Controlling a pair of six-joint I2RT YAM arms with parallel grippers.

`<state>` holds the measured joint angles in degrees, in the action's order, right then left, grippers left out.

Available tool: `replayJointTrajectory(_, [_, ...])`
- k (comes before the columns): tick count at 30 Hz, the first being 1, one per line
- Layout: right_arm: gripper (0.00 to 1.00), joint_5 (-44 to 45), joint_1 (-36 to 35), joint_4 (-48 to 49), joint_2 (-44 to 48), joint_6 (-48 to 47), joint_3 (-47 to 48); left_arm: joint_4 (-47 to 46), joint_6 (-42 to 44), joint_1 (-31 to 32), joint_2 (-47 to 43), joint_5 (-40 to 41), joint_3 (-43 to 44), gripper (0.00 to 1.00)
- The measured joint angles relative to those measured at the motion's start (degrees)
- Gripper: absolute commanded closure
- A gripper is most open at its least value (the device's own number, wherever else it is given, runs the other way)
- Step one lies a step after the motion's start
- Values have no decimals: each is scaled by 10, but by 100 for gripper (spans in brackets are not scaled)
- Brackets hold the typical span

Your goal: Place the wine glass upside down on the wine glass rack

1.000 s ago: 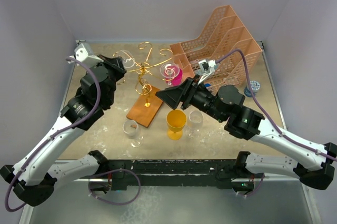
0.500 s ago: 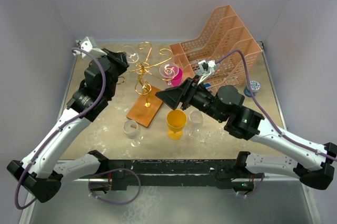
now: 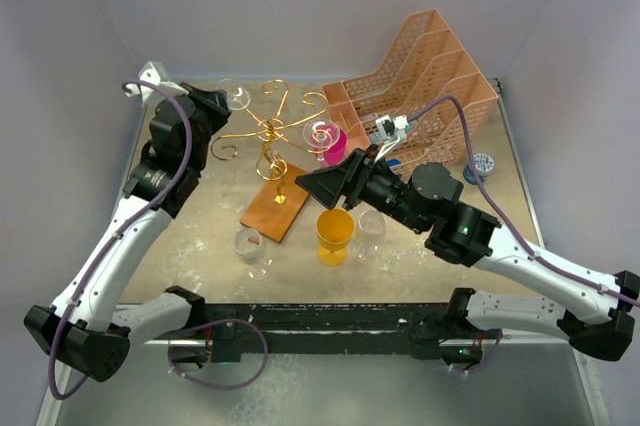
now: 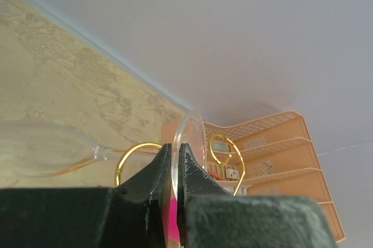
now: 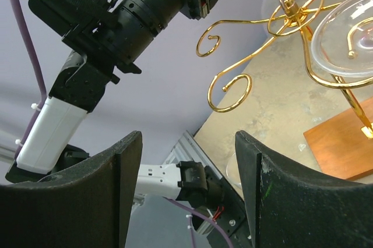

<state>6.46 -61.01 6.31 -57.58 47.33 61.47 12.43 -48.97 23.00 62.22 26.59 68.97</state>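
Wine glass (image 4: pixel 191 134) clamped in left tool (image 4: pixel 176 158) (right tool (image 5: pixel 186 146) agape).

The left gripper (image 4: pixel 176 160) is covering the lower part of the foot of the wine glass (image 4: pixel 189 134), and the bowl is showing only as a pale blur. The base of the wine glass rack (image 5: pixel 341 143) is running off the right wrist view's edge. A blue round thing (image 3: pixel 483 164) by the peach organiser (image 3: pixel 430 76) is looking too small to tell.

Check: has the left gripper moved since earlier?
Yes, the left gripper moved toward the back wall, away from the gold wire rack's copper-brown base.
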Motion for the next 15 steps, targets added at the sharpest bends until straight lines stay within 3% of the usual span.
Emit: replayJointTrajectory(15, [33, -2, 0, 4, 0, 10, -8, 11, -15, -32, -25, -5, -14, 100])
